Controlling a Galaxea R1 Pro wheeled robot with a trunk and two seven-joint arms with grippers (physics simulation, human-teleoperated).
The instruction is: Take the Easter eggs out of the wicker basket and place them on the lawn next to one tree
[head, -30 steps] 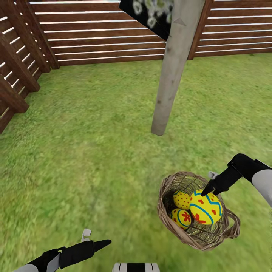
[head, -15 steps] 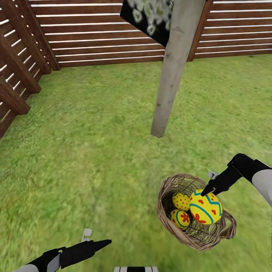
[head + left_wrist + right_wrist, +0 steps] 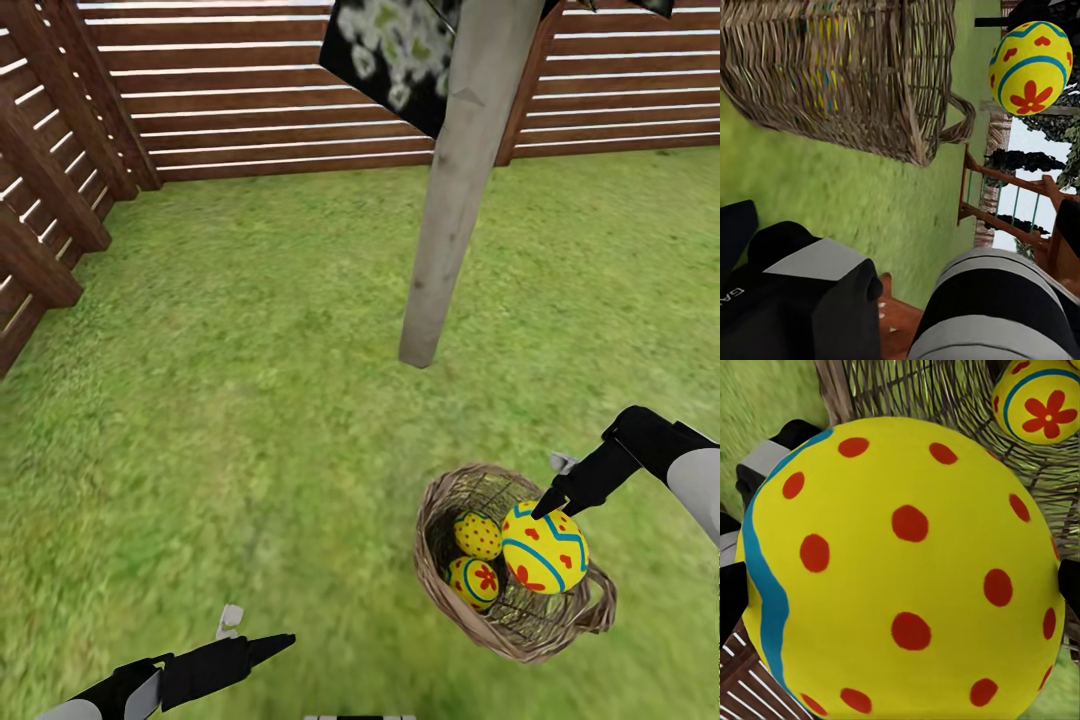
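My right gripper (image 3: 546,508) is shut on a yellow Easter egg (image 3: 545,550) with blue bands and red marks, held in the air over the wicker basket (image 3: 437,500). Two more Easter eggs (image 3: 478,535) (image 3: 474,582) lie inside the basket on the lawn (image 3: 250,400). The right wrist view has the held egg (image 3: 907,562) up close, with wicker (image 3: 907,390) and another egg (image 3: 1039,409) behind it. In the left wrist view the held egg (image 3: 1030,67) hangs clear of the basket (image 3: 847,75). The tree (image 3: 455,200) rises just beyond the basket. My left gripper (image 3: 275,643) is open and low over grass.
A brown slatted fence (image 3: 250,100) runs along the back of the grass, and a slanted wooden frame (image 3: 40,200) stands at the left. Dark speckled foliage (image 3: 395,45) hangs by the trunk. Open grass spreads around the trunk's foot.
The whole picture has slid slightly down, so the camera has moved. Both arms keep their pose in the view, and the egg stays in the right gripper.
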